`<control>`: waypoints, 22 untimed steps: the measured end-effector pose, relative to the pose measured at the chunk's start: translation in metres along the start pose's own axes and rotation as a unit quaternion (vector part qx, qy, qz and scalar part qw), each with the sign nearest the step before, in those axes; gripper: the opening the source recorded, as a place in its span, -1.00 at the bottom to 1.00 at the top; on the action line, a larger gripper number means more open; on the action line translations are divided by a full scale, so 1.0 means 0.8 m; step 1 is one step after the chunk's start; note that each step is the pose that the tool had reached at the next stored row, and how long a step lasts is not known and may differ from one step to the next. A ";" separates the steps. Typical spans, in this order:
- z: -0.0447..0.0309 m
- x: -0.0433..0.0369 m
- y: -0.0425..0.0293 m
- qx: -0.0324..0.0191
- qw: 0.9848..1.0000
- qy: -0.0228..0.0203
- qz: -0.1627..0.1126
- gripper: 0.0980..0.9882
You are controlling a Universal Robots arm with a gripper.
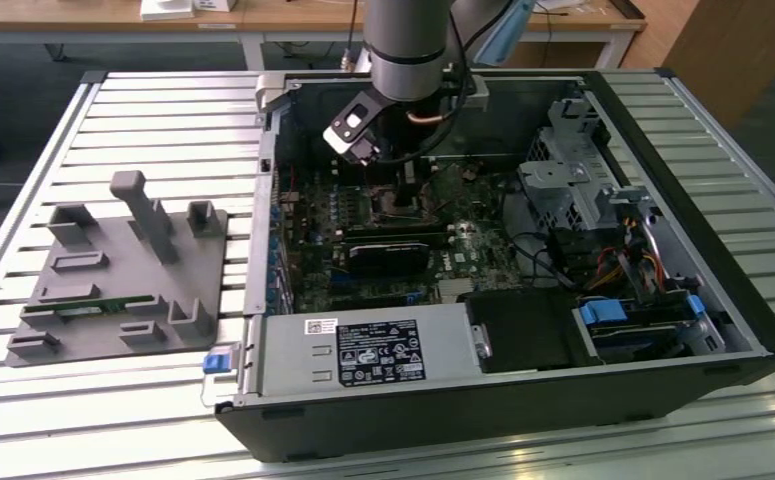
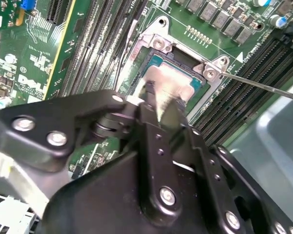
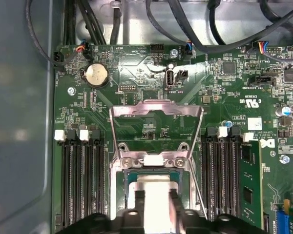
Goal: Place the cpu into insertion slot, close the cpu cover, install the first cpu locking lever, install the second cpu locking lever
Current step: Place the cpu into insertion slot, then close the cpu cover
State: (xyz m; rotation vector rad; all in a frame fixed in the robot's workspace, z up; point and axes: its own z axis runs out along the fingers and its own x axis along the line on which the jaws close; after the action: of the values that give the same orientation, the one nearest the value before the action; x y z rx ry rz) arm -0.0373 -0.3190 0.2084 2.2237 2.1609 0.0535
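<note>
Exterior view: slatted metal table (image 1: 160, 100), with a wooden desk (image 1: 294, 15) behind it along the upper edge. An open case (image 1: 494, 420) lies on the table and takes the centre and the exterior view's right. A grey fixture plate (image 1: 94, 290) sits at the exterior view's left, apart from the case. The arm (image 1: 407, 40) drops from upper centre into the case, with the gripper (image 1: 405, 198) low over the board (image 1: 481, 255), just beyond a black card (image 1: 387, 258). The power supply (image 1: 374, 350) is at lower centre and the drive cage (image 1: 567, 170) at upper right. The arm blocks the socket area here. Second wrist view: the cpu (image 2: 173, 80) lies within the slot (image 2: 158, 44), between banks of memory slots (image 2: 102, 48). The black fingers (image 2: 149, 92) are just over its metal top, not yet closed. A thin wire lever (image 2: 263, 87) stands free beside it. The gripper body hides the near half of the cpu. First wrist view: the cover (image 3: 156, 109) is swung open, lying back over the board towards a coin cell (image 3: 96, 74) and cables (image 3: 185, 29). The near edge of the cpu is cut off.
</note>
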 end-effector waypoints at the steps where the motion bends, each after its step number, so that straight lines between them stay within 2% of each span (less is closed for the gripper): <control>1: -0.0012 0.000 0.0002 0.001 1.000 0.001 0.000 -0.56; 2: -0.0024 0.000 0.0002 0.002 1.000 0.001 0.000 -0.69; 3: -0.0035 0.000 0.0003 0.002 1.000 0.001 0.000 -0.69; 4: -0.0041 0.000 0.0003 0.003 1.000 0.001 0.000 -0.82; 5: -0.0046 0.000 0.0005 0.003 1.000 0.002 0.000 -0.82; 6: -0.0051 0.000 0.0005 0.004 1.000 0.002 0.000 -0.95; 18: -0.0123 0.000 0.0011 0.007 1.000 0.002 0.000 -0.98; 22: -0.0176 0.000 0.0015 0.008 1.000 0.002 0.000 -0.98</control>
State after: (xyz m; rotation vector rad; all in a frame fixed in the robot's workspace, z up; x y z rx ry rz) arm -0.0369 -0.3190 0.2226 2.2342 2.1709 0.0414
